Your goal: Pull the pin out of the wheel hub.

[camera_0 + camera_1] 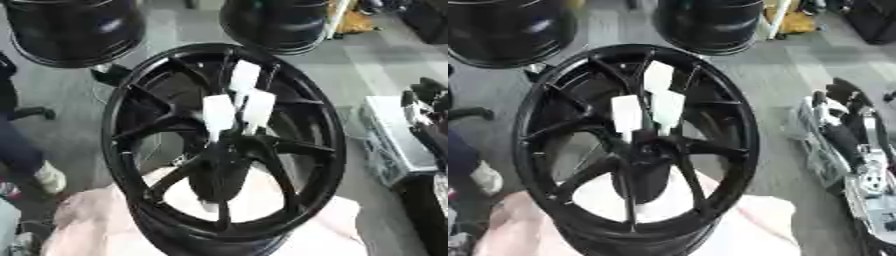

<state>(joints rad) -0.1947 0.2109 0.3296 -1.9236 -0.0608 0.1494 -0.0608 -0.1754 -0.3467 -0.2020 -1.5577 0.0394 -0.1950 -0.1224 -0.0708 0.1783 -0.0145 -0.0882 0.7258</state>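
Pins (241,102), 3 white ones, stand up from the wheel hub (229,150) at the wheel's middle; the right hand (846,127), fingers unreadable, waits well off right, nearer arm.

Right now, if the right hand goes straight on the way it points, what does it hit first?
Likely nothing close: the right hand, at the view's right edge, points up and away, beside the wheel, not at it. Ahead is bare floor, then dark clutter; depth unclear.

Right hand (846,130) blurred at the edge, fingers indistinct; wheel hub's (223,150) bottom rim cropped.
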